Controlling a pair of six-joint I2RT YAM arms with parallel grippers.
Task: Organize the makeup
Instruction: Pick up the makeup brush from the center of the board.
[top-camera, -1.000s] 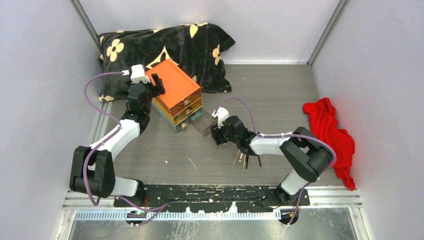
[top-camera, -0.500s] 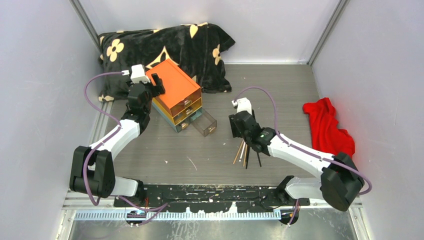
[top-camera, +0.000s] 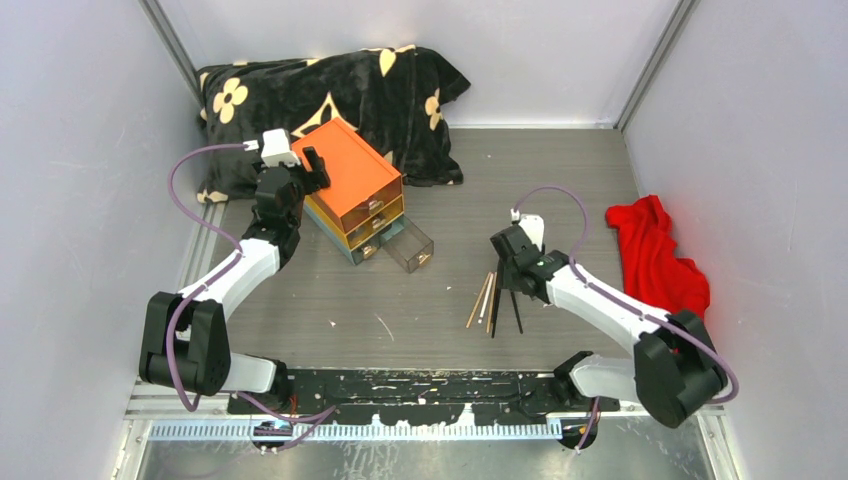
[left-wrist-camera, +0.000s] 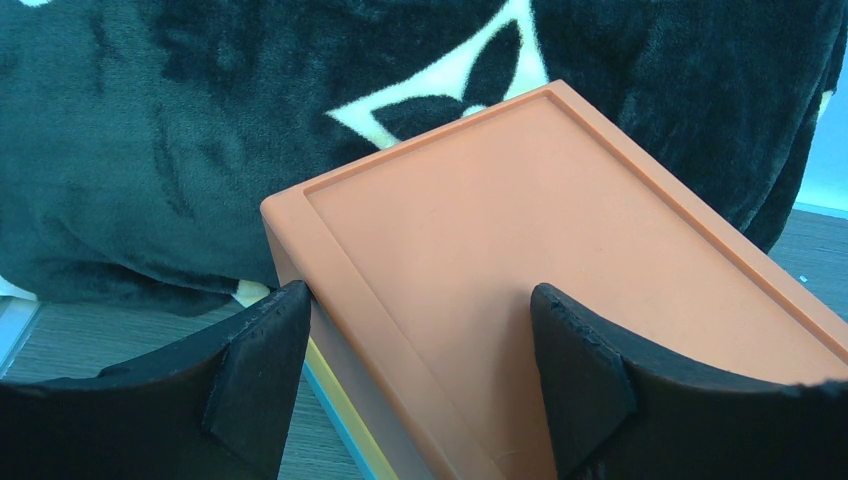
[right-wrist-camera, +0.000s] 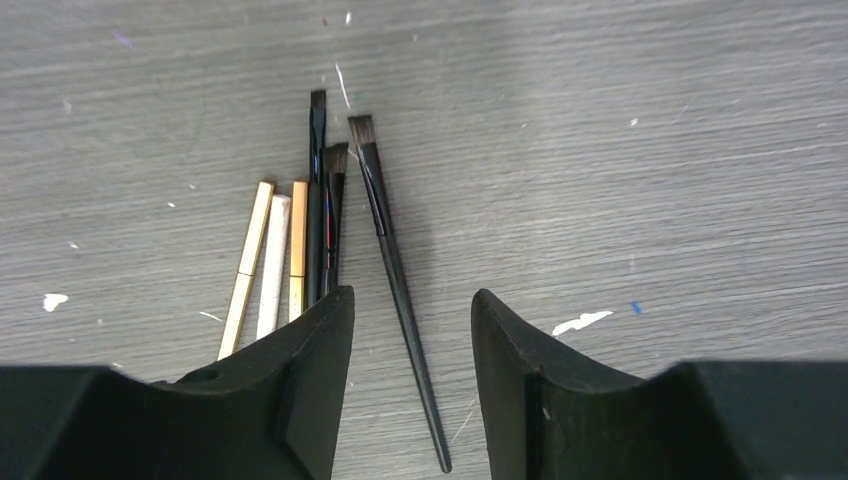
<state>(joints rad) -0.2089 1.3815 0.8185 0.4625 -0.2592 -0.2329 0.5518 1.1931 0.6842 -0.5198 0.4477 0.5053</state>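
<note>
Toward the near edge of the table (top-camera: 560, 180), about 4 to 5 o'clock from its middle, the brushes (top-camera: 492, 302) lie loose in a tight fan. They have tan and black handles and their bristle ends point away in the wrist view (right-wrist-camera: 300, 235). One black brush (right-wrist-camera: 395, 270) sits slightly apart at the 3 o'clock side of the bunch and is slanted. The right gripper (top-camera: 508, 275) hangs just over them with its fingers spread and nothing held; in its own camera (right-wrist-camera: 412, 300) that stray brush runs under the gap. The step looks like the brush pickup, reach done and grasp not yet made. The next move likely calls for a straight drop, then closing across thin handles that lie flat on the wood. They could easily roll or slip, so best take one or a few. At 3 o'clock a red cloth (top-camera: 660, 265) lies well apart. Farther back, toward 10 o'clock, is the drawer box (top-camera: 350, 180), its bottom clear drawer (top-camera: 410, 245) pulled out toward the brushes, the likely drop spot. The left gripper (top-camera: 305, 165) is at the box's far corner, jaws wide and gripping it; its wrist view (left-wrist-camera: 420, 330) shows the orange top (left-wrist-camera: 520, 250) between the fingers. It is probably steadying the box. A black flowered blanket (top-camera: 330, 90) lies at 11 o'clock behind the box. No other makeup is visible.
</note>
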